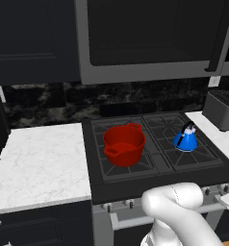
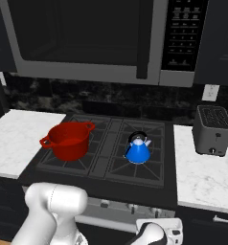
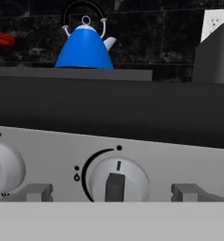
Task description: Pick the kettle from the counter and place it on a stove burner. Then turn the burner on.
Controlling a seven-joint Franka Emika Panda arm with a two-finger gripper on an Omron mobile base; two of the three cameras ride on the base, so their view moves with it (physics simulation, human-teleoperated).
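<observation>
The end effector (image 3: pixel 112 193) sits low at the stove's front panel, its two grey fingertips (image 3: pixel 36 192) spread wide to either side of a round control knob (image 3: pixel 117 180), which lies straight ahead between them with its dark grip bar standing upright under a short tick mark; whether the tips touch the knob cannot be told. Another knob (image 3: pixel 3 168) lies further along the panel to one side. Beyond and above the end effector, past the dark front edge of the cooktop (image 1: pixel 135 185), the kettle (image 3: pixel 84 44) stands upright on the stove burner (image 2: pixel 143 165), its thin black handle raised and its spout pointing toward the toaster (image 2: pixel 212 130). In the base views the kettle (image 1: pixel 185 138) rests on the right-hand grate, well apart from the red pot (image 1: pixel 123 144) on the grate to its left. The toaster stands on the white marble bench (image 2: pixel 207 177) right of the stove, and a microwave (image 2: pixel 87 38) hangs above the cooktop
</observation>
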